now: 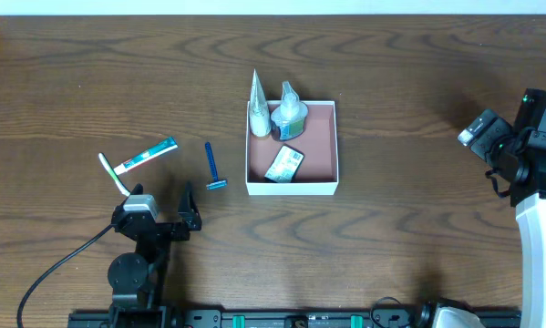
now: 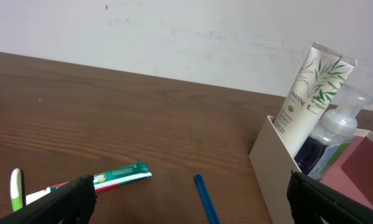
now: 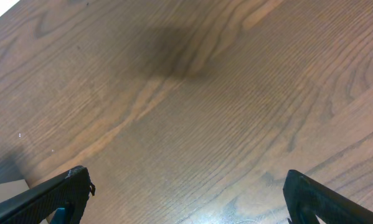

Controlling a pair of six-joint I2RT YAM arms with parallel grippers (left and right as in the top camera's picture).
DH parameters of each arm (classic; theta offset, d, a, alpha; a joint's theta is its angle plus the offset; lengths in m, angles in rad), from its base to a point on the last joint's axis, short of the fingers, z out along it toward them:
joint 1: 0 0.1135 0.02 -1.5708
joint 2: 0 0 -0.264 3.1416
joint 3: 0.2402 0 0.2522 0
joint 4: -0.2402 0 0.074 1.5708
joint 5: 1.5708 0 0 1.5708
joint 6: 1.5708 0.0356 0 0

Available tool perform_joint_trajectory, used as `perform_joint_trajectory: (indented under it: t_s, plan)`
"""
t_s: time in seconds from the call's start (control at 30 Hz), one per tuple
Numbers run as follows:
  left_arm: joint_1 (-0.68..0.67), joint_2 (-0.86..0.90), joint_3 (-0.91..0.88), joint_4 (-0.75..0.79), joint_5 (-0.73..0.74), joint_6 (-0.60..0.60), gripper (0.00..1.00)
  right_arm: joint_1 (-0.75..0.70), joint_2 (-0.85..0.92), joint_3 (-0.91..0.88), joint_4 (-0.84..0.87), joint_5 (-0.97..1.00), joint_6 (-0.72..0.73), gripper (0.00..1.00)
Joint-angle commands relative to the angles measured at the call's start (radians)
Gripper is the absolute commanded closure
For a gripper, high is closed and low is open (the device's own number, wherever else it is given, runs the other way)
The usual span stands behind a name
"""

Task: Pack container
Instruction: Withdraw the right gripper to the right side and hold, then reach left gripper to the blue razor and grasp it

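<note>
At the near left of the wooden table point(image 1: 391, 237), the left gripper point(image 1: 160, 200) is held well above the surface with its two black fingers spread wide, holding nothing. Just beyond it lies a blue disposable razor point(image 1: 214, 168), flat on the wood. Farther left are a toothpaste tube point(image 1: 146, 156) and a white and green toothbrush point(image 1: 114, 175), which appear to touch at one end.

To the right of the razor, at the table's middle, sits the container point(image 1: 291, 189), a shallow white cardboard box with a reddish-brown floor. A Pantene tube point(image 1: 259, 105) and a clear pump bottle point(image 1: 289, 107) stand in its far left corner, and a small packet point(image 1: 284, 164) lies flat inside.

At the far right edge, the right gripper point(image 3: 186, 176) is also spread wide and empty over bare wood, well apart from everything.

The risks, as I judge them:
- The razor is thin and flat, so fingers closing on it may scrape the table or flick it away.
- Lifting the toothbrush may drag the toothpaste with it.
- A low pass over the box could topple the standing tube and bottle.
- A low pass could also shove the light cardboard sideways.
</note>
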Motion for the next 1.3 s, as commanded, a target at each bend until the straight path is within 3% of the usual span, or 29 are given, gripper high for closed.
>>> perform_joint_trajectory:
  t_s: [0.0,0.1,0.2,0.5,0.67,0.9,1.1,1.27]
  plan:
    - [0.005,-0.001,-0.016,-0.025,0.015,-0.016,0.02,-0.007,-0.006,0.009,-0.001,0.014,0.003,0.01]
    - [0.005,0.023,0.037,-0.089,0.015,-0.117,0.02,-0.007,-0.006,0.009,-0.001,0.014,0.003,0.01]
    - [0.005,0.111,0.122,-0.141,-0.003,-0.134,0.02,-0.007,-0.006,0.009,-0.001,0.014,0.003,0.01]
    - [0.005,0.675,0.55,-0.336,-0.065,-0.13,0.02,-0.007,-0.006,0.009,-0.001,0.014,0.003,0.01]
    - [0.005,1.01,0.758,-0.455,0.132,0.044,0.02,-0.008,-0.006,0.009,-0.001,0.014,0.003,0.01]
    - [0.005,1.334,0.8,-0.321,0.279,0.066,0.02,-0.008,-0.006,0.009,-0.001,0.014,0.003,0.01]
    - [0.005,1.491,0.8,-0.284,0.269,0.055,0.02,-0.007,-0.006,0.009,-0.001,0.014,0.003,0.01]
    - [0.0,1.559,0.8,-0.254,0.151,0.057,0.02,-0.007,-0.006,0.009,-0.001,0.014,0.003,0.01]
